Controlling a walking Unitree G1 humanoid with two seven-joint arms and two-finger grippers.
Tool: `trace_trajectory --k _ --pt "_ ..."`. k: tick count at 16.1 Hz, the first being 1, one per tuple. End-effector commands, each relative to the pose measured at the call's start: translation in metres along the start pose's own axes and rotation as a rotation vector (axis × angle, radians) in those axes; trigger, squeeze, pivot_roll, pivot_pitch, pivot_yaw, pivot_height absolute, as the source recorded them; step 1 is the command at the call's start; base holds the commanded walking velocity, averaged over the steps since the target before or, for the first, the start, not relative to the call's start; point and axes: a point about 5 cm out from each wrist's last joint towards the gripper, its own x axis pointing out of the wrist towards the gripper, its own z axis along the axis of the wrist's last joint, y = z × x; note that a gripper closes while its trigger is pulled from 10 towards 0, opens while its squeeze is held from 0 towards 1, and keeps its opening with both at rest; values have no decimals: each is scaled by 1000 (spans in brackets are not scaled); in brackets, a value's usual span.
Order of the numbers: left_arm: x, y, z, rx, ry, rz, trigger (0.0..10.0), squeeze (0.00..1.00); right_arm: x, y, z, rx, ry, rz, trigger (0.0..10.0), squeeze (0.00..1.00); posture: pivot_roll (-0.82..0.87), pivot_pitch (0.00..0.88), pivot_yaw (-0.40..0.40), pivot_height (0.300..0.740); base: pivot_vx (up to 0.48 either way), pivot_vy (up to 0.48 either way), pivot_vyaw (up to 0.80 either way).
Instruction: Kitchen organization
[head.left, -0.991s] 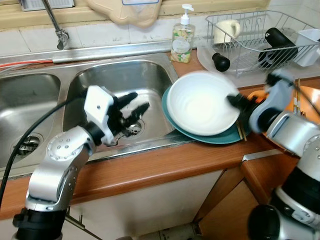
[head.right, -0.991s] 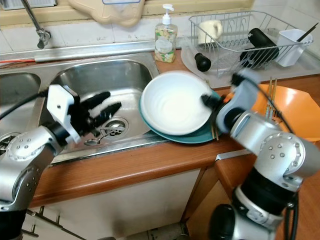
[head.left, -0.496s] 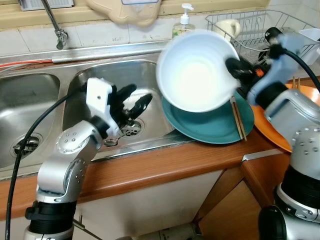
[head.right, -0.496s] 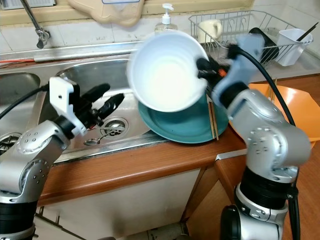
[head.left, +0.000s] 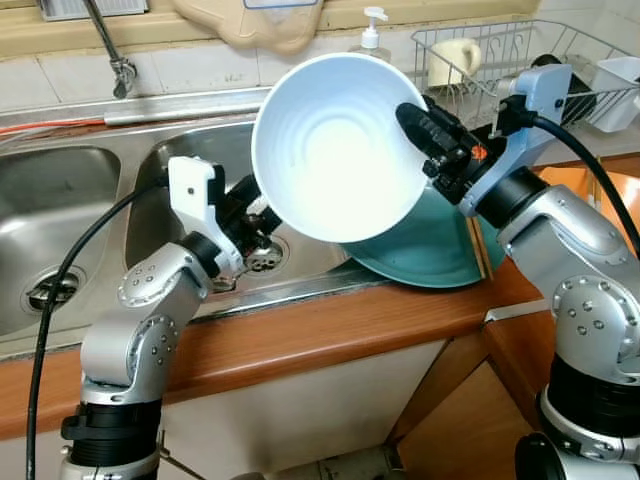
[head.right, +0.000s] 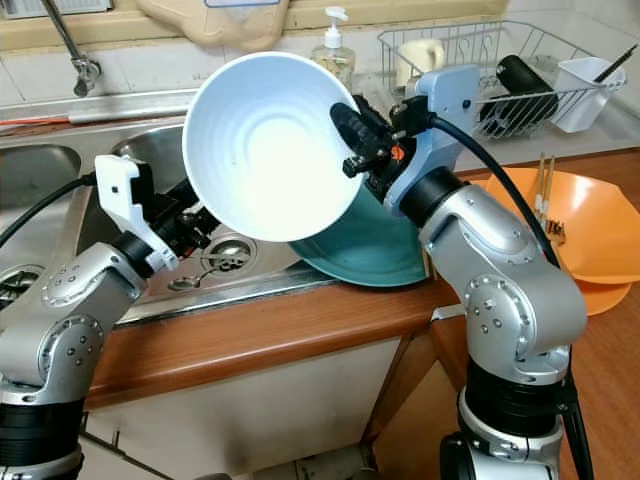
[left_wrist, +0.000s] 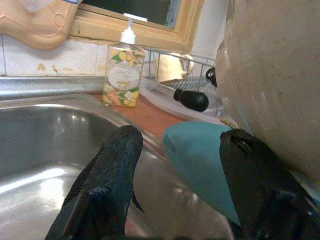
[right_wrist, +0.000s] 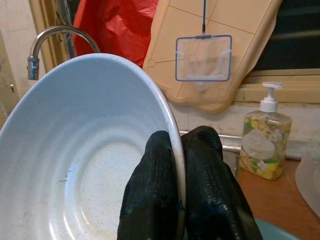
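Right gripper pinched the rim of the round, glossy white bowl, one finger each side, holding it tilted in the air above the steel sink. Smooth teal plate lay at the sink's right edge. Left gripper hung over the basin behind the bowl, fingers spread, nothing held.

white bowl blocking sink basin, seemingly
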Motion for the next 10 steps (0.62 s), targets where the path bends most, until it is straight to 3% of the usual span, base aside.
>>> trace_trajectory --k 1,4,6,10 --pt "0 -1 8 6 -24 -9 10000 0 0 -2 1 -28 -13 -20 0 0 -48 0 29 740 0 0 0" --pt "-2 0 9 0 -28 -11 10000 0 0 -8 0 -49 -6 -71 0 0 -47 0 25 740 0 0 0" --pt "-5 -1 13 -12 -47 -25 10000 0 1 -25 0 -99 -10 -213 0 0 -43 0 18 740 0 0 0" --pt "-6 -7 18 -46 -74 -77 10000 0 5 -25 2 -114 -27 -222 0 0 -38 0 13 740 0 0 0"
